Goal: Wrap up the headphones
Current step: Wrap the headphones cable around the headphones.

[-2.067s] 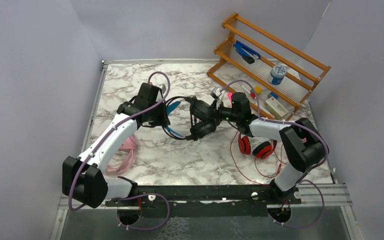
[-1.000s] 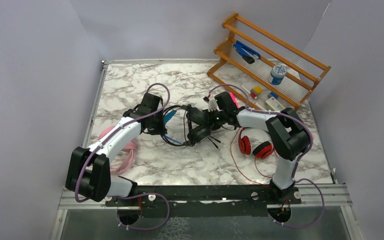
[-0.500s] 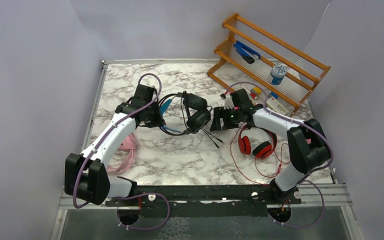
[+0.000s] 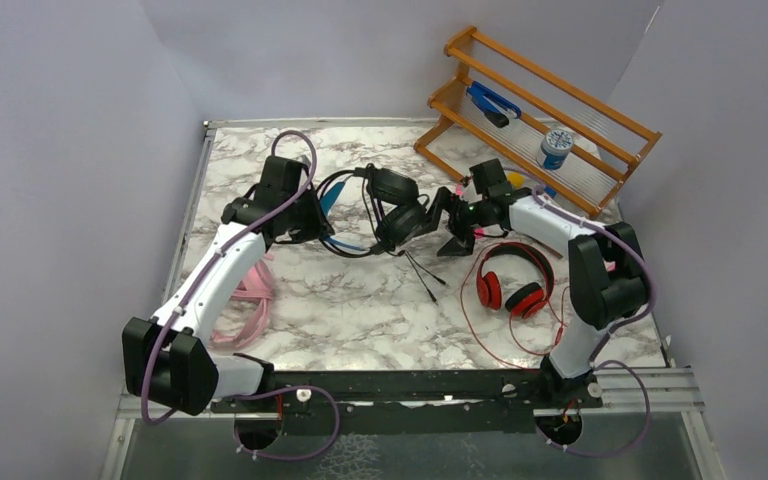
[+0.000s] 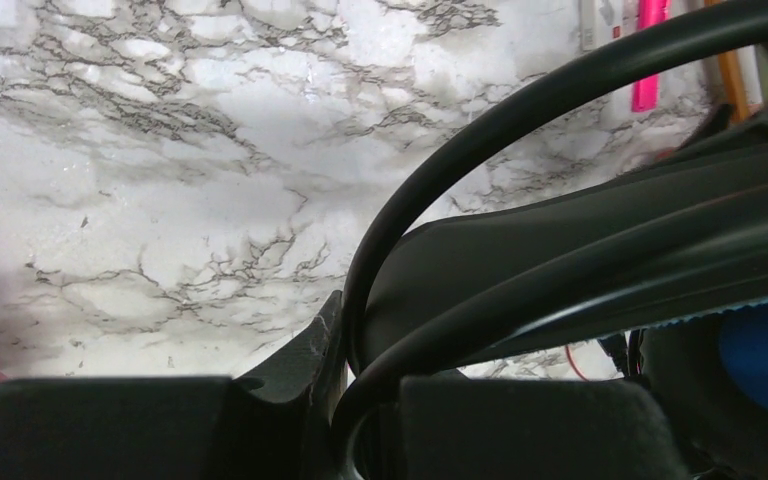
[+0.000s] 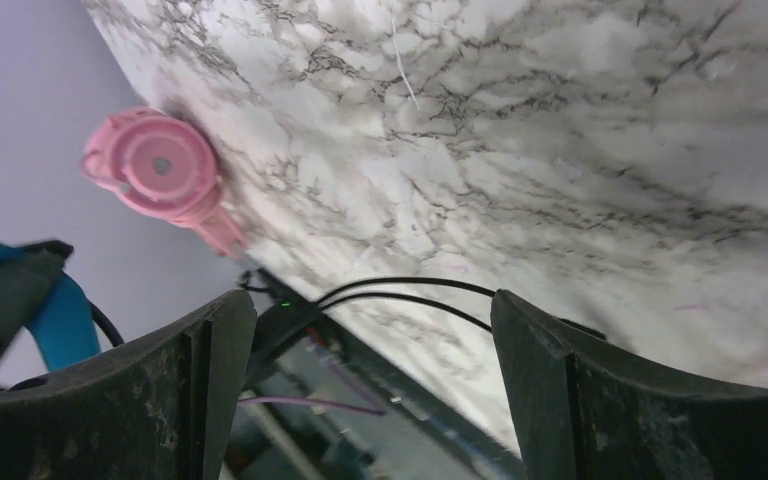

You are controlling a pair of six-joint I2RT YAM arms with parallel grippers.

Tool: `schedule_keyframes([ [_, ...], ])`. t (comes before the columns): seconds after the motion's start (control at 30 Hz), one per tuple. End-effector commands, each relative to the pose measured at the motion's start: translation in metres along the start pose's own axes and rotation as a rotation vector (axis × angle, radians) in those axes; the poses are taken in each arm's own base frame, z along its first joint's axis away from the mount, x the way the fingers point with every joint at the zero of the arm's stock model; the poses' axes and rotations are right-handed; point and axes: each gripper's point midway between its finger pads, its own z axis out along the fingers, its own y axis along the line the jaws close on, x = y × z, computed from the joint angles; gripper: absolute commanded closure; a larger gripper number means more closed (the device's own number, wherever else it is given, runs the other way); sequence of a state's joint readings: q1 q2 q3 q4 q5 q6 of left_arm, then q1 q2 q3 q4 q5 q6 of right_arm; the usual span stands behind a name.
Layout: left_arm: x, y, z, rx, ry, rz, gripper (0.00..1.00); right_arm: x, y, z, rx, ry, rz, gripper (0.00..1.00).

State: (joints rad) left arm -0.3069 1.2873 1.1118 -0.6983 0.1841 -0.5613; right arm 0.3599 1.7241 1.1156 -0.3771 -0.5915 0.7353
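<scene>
The black headphones [image 4: 397, 222] with a blue headband hang well above the marble table [image 4: 360, 320], back of centre. My left gripper [image 4: 318, 215] is shut on their band; in the left wrist view the black band [image 5: 580, 250] and a cable loop run between its fingers [image 5: 295, 365]. Just right of the ear cups my right gripper [image 4: 453, 226] stands open and holds nothing. Its wrist view shows its gripper [image 6: 370, 390] with wide-apart jaws, only a thin black cable [image 6: 410, 290] crossing beyond them. The red headphones [image 4: 510, 290] lie at the right, the pink headphones [image 4: 250, 300] under the left arm.
A wooden rack [image 4: 535, 110] stands at the back right with a blue-lidded jar [image 4: 557, 147] and a blue-handled tool [image 4: 490, 100]. Small items lie under it. Thin red cable [image 4: 480, 335] loops over the table by the red headset. Grey walls close in the sides.
My right gripper has opened, let go of the black headphones and drawn back to the right. The left gripper has carried them a little farther back.
</scene>
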Motion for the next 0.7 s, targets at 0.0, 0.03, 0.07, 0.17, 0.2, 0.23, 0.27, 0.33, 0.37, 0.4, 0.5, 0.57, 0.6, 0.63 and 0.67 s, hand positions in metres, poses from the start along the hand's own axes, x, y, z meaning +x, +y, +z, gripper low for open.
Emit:
schedule_keyframes([
  [0.0,-0.025,-0.036,-0.025,0.141,-0.077,0.005,1.00,0.027,0.009,0.007,0.045,0.196,0.420,0.08],
  [0.03,-0.026,-0.037,-0.025,0.144,-0.078,0.007,1.00,0.030,0.014,0.009,0.039,0.224,0.438,0.08],
  [0.07,-0.028,-0.037,-0.026,0.146,-0.081,0.008,1.00,0.033,0.016,0.009,0.042,0.248,0.456,0.08],
  [0.17,-0.030,-0.039,-0.028,0.151,-0.087,0.011,1.00,0.042,0.019,0.007,0.051,0.306,0.540,0.08],
  [0.2,-0.030,-0.040,-0.029,0.155,-0.088,0.011,1.00,0.043,0.019,0.006,0.054,0.307,0.561,0.08],
  [0.23,-0.030,-0.041,-0.029,0.158,-0.087,0.013,1.00,0.043,0.019,0.006,0.057,0.297,0.577,0.09],
  [0.27,-0.031,-0.042,-0.030,0.162,-0.091,0.016,1.00,0.042,0.019,0.005,0.059,0.284,0.583,0.09],
  [0.33,-0.033,-0.044,-0.032,0.167,-0.097,0.020,1.00,0.040,0.017,0.004,0.080,0.260,0.587,0.09],
  [0.37,-0.034,-0.045,-0.033,0.171,-0.099,0.024,1.00,0.041,0.018,0.002,0.082,0.262,0.595,0.09],
  [0.4,-0.035,-0.046,-0.034,0.176,-0.101,0.025,1.00,0.043,0.020,0.000,0.077,0.267,0.606,0.10],
  [0.5,-0.036,-0.050,-0.037,0.191,-0.102,0.030,1.00,0.048,0.023,-0.004,0.077,0.276,0.646,0.12],
  [0.57,-0.036,-0.052,-0.039,0.199,-0.102,0.032,1.00,0.049,0.024,-0.006,0.082,0.268,0.664,0.13],
  [0.6,-0.037,-0.053,-0.040,0.203,-0.104,0.033,1.00,0.049,0.026,-0.006,0.083,0.264,0.673,0.14],
  [0.63,-0.037,-0.053,-0.041,0.205,-0.106,0.035,1.00,0.050,0.026,-0.007,0.086,0.263,0.687,0.14],
  [0.67,-0.037,-0.053,-0.041,0.206,-0.108,0.036,1.00,0.052,0.028,-0.007,0.085,0.267,0.699,0.15],
])
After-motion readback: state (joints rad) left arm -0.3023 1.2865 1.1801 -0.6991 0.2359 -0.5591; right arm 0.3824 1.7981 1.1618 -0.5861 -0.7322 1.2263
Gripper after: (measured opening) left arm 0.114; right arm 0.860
